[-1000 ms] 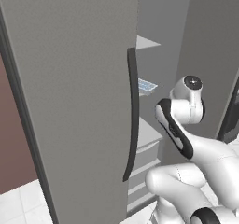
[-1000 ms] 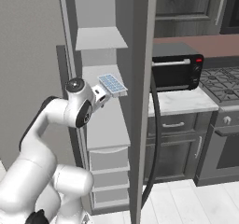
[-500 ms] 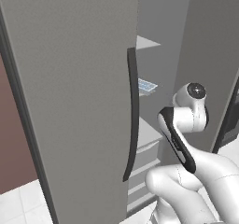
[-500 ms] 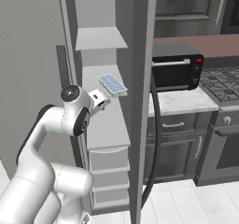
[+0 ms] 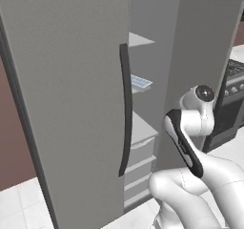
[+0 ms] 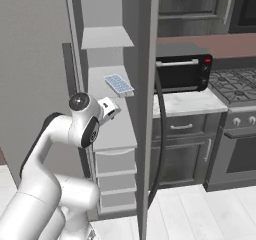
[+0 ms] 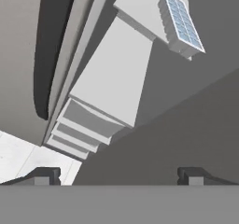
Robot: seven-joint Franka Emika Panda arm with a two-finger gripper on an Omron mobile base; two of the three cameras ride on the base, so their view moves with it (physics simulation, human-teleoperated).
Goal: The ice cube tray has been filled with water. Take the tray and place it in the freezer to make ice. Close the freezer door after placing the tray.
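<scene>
Grey panels of the freezer [image 6: 30, 59] stand open, white shelves exposed between the two doors. The ice cube tray [image 6: 119, 84] lies flat on the front edge of a middle shelf [image 6: 102, 76], overhanging it slightly; in the left base view the tray [image 5: 141, 82] shows just past the dark curved handle [image 5: 125, 109] of the freezer door [image 5: 66, 89], at roughly 2 o'clock from the handle's middle. Pale blue water [image 7: 183, 21] fills the tray's cells in two rows, glossy, none spilled on the shelf.

The gripper [image 7: 119, 174] is spread wide and holds nothing; its two dark fingertips [image 7: 44, 175] stand well apart at the bottom of the hand view. The tray [image 7: 179, 24] sits at 1 o'clock from the gripper in that view, clear of it. In the right base view the white hand sits just below the tray's shelf, at 7 o'clock from the tray.

White drawers [image 6: 116, 176] stack beneath the lower shelf. A black toaster oven [image 6: 182, 73] rests on the counter [image 6: 192, 101] at 3 o'clock of the freezer's right door [image 6: 148, 94], with a stove [image 6: 235, 84] beyond it.
</scene>
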